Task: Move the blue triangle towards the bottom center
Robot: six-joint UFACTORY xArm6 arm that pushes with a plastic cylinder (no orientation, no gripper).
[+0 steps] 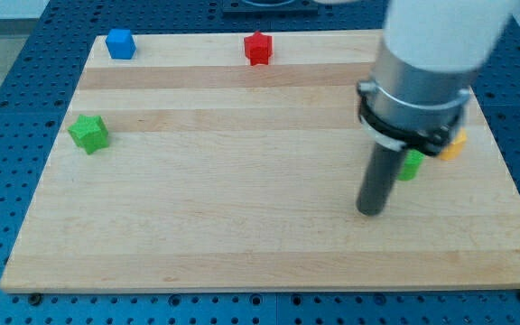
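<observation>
A blue block (pixel 120 43) sits near the board's top left corner; it looks cube-like. No other blue block shows. My tip (pixel 369 212) rests on the board at the view's right of centre, far from the blue block. A small green block (pixel 412 166) lies just right of the rod, partly hidden behind it. An orange-yellow block (pixel 454 147) peeks out beside the arm's body. The arm hides part of the board's upper right.
A red block (pixel 257 48) sits at the top centre. A green star-like block (pixel 88 133) lies near the left edge. The wooden board (pixel 242 244) lies on a blue perforated table.
</observation>
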